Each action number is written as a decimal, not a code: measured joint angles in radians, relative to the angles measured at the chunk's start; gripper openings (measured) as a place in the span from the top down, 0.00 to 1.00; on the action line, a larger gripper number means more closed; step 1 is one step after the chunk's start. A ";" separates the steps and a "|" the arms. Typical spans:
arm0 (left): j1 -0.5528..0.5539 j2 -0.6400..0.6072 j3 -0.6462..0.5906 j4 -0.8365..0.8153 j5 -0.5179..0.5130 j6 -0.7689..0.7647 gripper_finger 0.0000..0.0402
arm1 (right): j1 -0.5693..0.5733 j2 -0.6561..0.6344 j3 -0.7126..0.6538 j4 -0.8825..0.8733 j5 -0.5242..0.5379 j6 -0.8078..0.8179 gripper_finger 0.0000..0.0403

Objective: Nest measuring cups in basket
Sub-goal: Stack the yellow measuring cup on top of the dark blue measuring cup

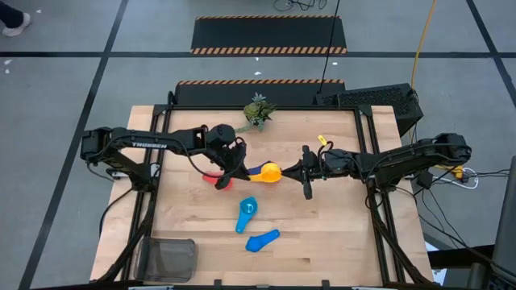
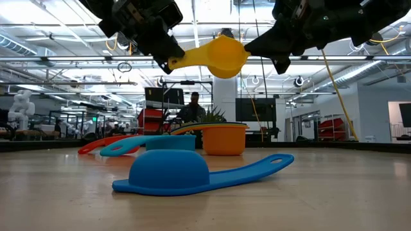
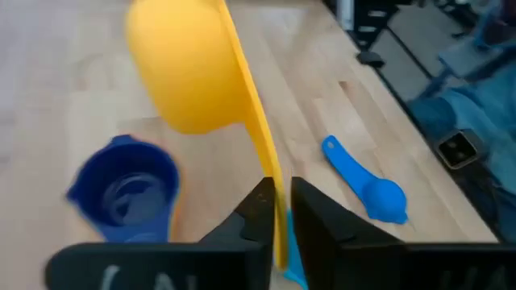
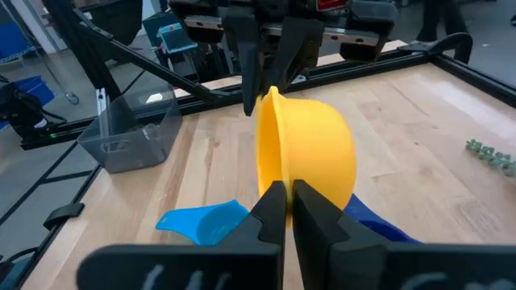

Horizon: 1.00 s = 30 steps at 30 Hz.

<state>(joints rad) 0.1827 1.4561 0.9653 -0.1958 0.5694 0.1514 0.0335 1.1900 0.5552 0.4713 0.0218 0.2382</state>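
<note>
The yellow plastic measuring cup point(image 2: 221, 58) was held above the wooden surface point(image 1: 322, 234) between both arms: the left claw point(image 3: 276, 211) was pinched on its handle, the right claw point(image 4: 284, 201) pressed onto its rim. The grey see-through basket point(image 1: 169, 258) stood at a near corner, well apart.

Both arms are dark, almost black, built of slim tubular links with bulkier rounded joints; the left arm point(image 1: 153, 145) carries white lettering along its upper link, and black cables loop beside it. Each claw ends in two tapered, wedge-shaped black fingers point(image 4: 274, 211) mounted on a flat dark crossbar.
</note>
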 joint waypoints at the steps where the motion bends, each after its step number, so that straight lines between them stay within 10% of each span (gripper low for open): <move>1: -0.004 0.000 0.000 0.008 -0.022 -0.004 0.84 | -0.001 0.000 0.000 0.002 0.002 0.002 1.00; 16: -0.037 -0.044 -0.002 -0.011 -0.402 0.037 0.50 | -0.005 0.000 0.000 -0.005 0.007 0.049 1.00; 30: -0.240 -0.158 -0.003 0.018 -0.892 0.277 0.47 | -0.070 -0.001 0.000 -0.019 -0.084 0.110 1.00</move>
<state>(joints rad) -0.0574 1.2981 0.9627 -0.1774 -0.3229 0.4287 -0.0364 1.1892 0.5552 0.4518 -0.0619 0.3481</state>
